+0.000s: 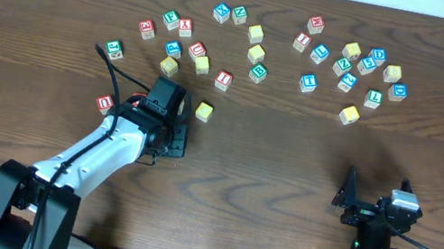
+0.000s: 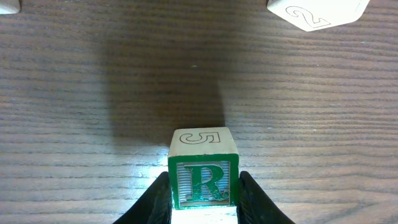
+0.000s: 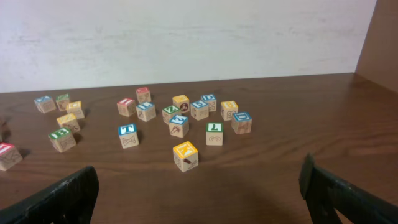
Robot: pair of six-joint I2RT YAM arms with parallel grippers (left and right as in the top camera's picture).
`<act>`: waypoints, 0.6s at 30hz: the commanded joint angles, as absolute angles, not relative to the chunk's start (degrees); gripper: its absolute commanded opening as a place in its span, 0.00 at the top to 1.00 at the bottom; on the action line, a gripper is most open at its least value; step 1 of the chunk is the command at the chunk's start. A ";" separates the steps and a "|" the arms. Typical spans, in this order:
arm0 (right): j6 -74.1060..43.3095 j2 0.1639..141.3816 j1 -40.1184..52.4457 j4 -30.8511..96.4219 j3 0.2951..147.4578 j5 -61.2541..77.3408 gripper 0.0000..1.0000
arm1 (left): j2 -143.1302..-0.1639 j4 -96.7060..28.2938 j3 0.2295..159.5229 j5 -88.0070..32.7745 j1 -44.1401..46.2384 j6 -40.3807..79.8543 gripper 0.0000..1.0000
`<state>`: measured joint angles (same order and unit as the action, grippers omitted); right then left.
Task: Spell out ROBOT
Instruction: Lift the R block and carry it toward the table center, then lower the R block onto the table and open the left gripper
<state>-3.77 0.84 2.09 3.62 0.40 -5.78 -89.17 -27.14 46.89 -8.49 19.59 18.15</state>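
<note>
Nearest to the left wrist camera the R cube (image 2: 203, 168) with the green border is seen, grasped between the two fingers of the left hand (image 2: 203, 193). The jaws are drawn in narrowly against its left and right sides. The letter is turned toward the camera, and a 5 is shown on the upper face. Whether the cube rests on the bench (image 2: 93, 93) or is lifted a little above it cannot be told.

The task is therefore judged to be at its very beginning. Only the first letter is taken, and no row of letters is laid anywhere. Four cubes are left to be fetched.

Near the R cube, at its right in the overhead view, a yellow-topped cube (image 1: 204, 110) is lying. It may serve as an O, though its letter cannot be read. Further to the right of the R cube, well apart from it, the blue T cube (image 3: 127, 134) stands among the scattered cubes (image 1: 319, 53). The B cannot be identified with certainty. Far to the right of the R cube, the right hand (image 3: 199, 168) is spread wide and empty, and nothing is touched by it.
</note>
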 commanded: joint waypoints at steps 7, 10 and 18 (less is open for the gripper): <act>-3.09 0.38 1.54 3.81 0.30 -5.63 0.01 | -89.80 -27.29 46.52 -8.56 19.46 17.61 0.67; -3.11 0.38 1.54 3.81 0.30 -5.63 0.01 | -89.80 -27.29 46.52 -8.56 19.46 17.61 0.61; -3.11 0.38 1.54 3.81 0.30 -5.63 0.01 | -89.80 -27.29 46.52 -8.56 19.46 17.61 0.57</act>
<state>-3.77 0.82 2.09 3.62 0.40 -5.78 -89.17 -27.14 46.89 -8.69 19.59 17.96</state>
